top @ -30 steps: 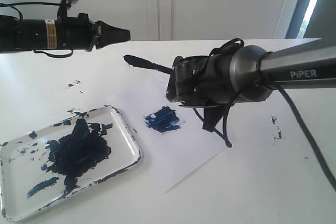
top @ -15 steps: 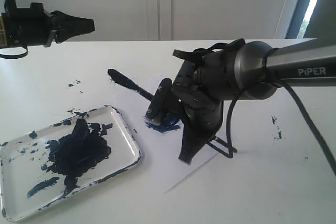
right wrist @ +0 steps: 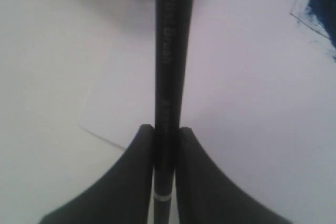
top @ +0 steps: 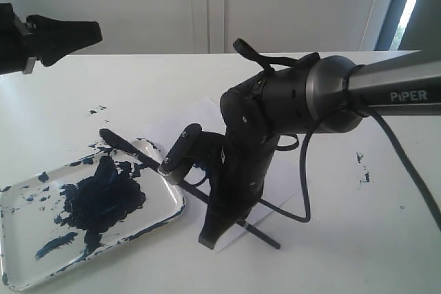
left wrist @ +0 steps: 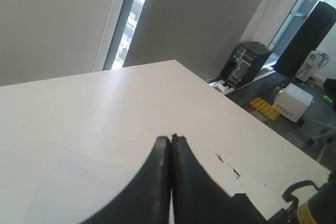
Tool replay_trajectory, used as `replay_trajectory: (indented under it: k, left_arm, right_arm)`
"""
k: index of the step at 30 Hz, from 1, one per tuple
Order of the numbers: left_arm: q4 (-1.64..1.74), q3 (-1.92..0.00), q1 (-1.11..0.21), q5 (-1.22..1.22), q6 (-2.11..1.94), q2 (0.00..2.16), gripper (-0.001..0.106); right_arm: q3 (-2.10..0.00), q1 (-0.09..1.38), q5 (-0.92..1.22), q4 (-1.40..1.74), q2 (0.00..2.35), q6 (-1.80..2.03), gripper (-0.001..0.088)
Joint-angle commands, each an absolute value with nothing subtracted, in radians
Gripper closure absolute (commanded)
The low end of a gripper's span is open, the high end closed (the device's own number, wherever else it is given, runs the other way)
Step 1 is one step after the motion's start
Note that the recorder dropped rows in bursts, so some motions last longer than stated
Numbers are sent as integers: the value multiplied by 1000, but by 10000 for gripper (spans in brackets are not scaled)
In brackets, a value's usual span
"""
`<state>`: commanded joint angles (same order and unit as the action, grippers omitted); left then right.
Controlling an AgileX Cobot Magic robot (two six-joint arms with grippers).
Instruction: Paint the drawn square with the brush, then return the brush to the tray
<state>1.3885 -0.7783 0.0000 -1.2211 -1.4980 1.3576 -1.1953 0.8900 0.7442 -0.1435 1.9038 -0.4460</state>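
My right gripper (top: 182,180) is shut on the middle of the black brush (top: 138,154), low over the white paper (top: 180,120). The brush slants up to the left, and its dark tip reaches the far rim of the paint-smeared white tray (top: 172,215). Whether the tip touches the rim is unclear. In the right wrist view the fingers of my right gripper (right wrist: 165,128) clamp the brush (right wrist: 170,51), and a blue-filled corner of the drawn square (right wrist: 321,1) shows beside it. In the exterior view my arm hides the square. My left gripper (top: 96,31) (left wrist: 171,139) hangs shut and empty high at the far left.
Small blue specks mark the table behind the tray (top: 96,110) and at the right (top: 362,166). A black cable (top: 303,201) loops down from my right arm onto the paper. The table's far edge and floor equipment (left wrist: 273,106) show in the left wrist view.
My right gripper has swung down and left with the brush, bringing its tip from above the paper to the tray's far rim. The left arm has drawn back to the left.
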Motion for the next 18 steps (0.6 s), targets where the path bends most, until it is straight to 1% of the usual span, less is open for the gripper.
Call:
replay_trajectory:
  k: [5, 10, 14, 16, 18]
  left_arm:
    - [1383, -690, 0, -1221, -1512, 1220, 1053]
    - [1385, -621, 0, -1177, -1553, 1080, 1053]
    - [1411, -604, 0, -1131, -1601, 1003, 1053]
    - [1427, -604, 0, -1111, -1632, 976, 1053]
    - [1431, -604, 0, -1106, -1651, 953, 1053]
  right_arm:
    - [-1195, 946, 744, -164, 1941, -469, 868]
    - [-1195, 947, 761, -165, 1967, -443, 868]
    - [-1195, 947, 690, -167, 1967, -387, 866]
    - [-1195, 947, 672, -167, 1967, -380, 805]
    - [-1195, 947, 673, -167, 1967, -380, 682]
